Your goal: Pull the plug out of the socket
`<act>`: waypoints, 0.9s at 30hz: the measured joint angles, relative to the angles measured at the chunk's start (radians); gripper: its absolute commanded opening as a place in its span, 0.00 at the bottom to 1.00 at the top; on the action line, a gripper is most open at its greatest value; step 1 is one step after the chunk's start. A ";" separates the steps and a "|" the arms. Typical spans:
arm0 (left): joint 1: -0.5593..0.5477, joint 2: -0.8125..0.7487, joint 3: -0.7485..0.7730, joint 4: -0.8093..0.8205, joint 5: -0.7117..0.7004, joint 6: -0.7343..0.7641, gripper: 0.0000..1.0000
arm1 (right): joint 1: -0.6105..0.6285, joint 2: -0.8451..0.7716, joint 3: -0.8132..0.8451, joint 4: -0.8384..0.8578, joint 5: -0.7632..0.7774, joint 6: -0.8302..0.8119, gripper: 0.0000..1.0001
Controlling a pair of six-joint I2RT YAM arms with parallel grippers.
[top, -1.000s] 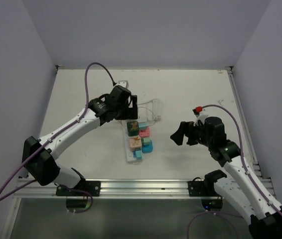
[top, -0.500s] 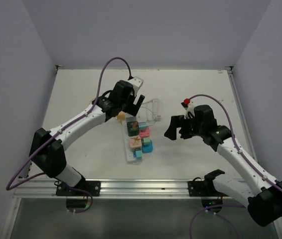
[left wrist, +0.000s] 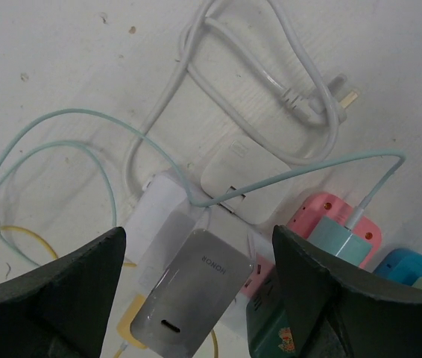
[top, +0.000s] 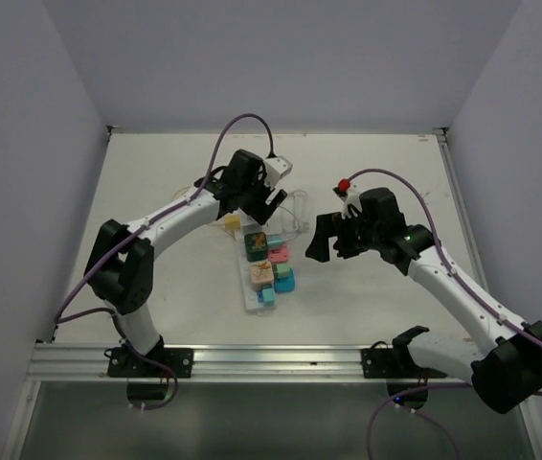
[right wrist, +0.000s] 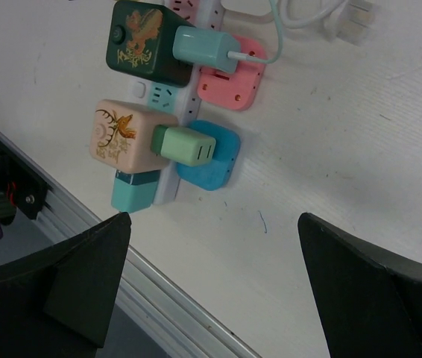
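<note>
The white power strip (top: pixel 255 287) lies at the table's middle with several coloured plugs in it: dark green (top: pixel 255 246), peach (top: pixel 260 275), teal (top: pixel 282 280). In the left wrist view a silver-grey charger plug (left wrist: pixel 189 298) stands on the strip's far end (left wrist: pixel 162 205), between my fingers and touching neither. My left gripper (left wrist: pixel 196 237) is open and empty above it, and shows in the top view (top: pixel 267 199). My right gripper (right wrist: pixel 215 218) is open and empty above bare table, right of the strip (right wrist: pixel 160 97); it also shows in the top view (top: pixel 321 240).
A coiled white cord with its wall plug (left wrist: pixel 336 101) and a small white cube adapter (left wrist: pixel 241 175) lie beyond the strip. A thin mint cable (left wrist: pixel 54 127) and a yellow cable (left wrist: pixel 17 237) trail to the left. The metal rail (right wrist: pixel 166 298) runs along the near edge.
My left gripper has swung farther from the bases and to the right, over the strip's far end. My right gripper has moved left and away, closer to the strip. Both stayed open.
</note>
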 measured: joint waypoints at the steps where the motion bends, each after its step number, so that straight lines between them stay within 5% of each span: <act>1: 0.001 0.008 0.000 -0.005 0.005 -0.001 0.82 | 0.007 0.010 0.009 -0.003 0.000 -0.002 0.99; 17: 0.025 -0.202 -0.077 0.082 -0.016 -0.105 0.85 | 0.181 0.251 0.175 0.082 0.163 0.028 0.99; 27: 0.025 -0.090 -0.060 0.063 0.021 -0.013 0.79 | 0.191 0.251 0.163 0.140 0.264 0.108 0.97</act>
